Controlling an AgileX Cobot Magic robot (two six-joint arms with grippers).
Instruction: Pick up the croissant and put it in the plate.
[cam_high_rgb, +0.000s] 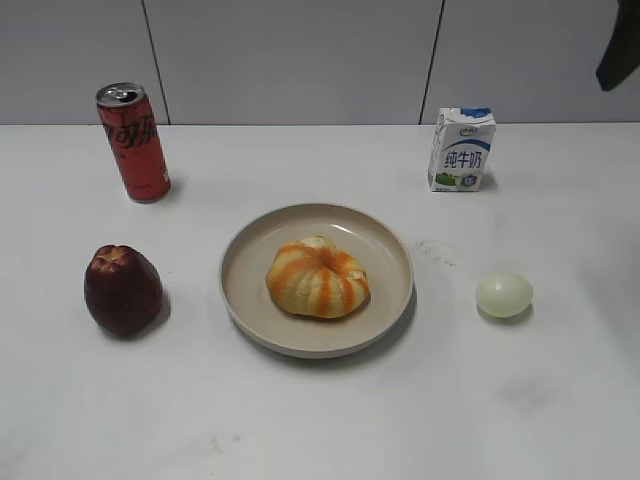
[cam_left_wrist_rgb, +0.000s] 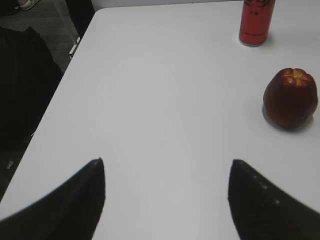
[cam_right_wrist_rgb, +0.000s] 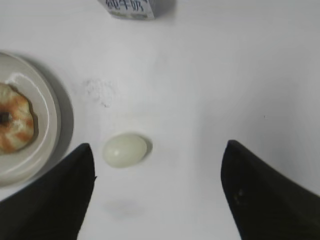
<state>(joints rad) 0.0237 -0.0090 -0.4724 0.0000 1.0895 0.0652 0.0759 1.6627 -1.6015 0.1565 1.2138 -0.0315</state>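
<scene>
The red can (cam_high_rgb: 134, 142), standing near the far left of the counter (cam_high_rgb: 320, 420), carries black Coca-Cola script running down its side; only part of the lettering shows. The small milk carton (cam_high_rgb: 462, 150), near the far edge toward the right, bears large blue Chinese characters 纯牛奶 on its white front, under a small green logo too small to read. Nothing else carries writing.

above plate (cam_high_rgb: 400, 300): open | flanks: apple (cam_high_rgb: 122, 290), egg (cam_high_rgb: 504, 295) | rear: can (cam_high_rgb: 134, 142), carton (cam_high_rgb: 462, 150)
</scene>
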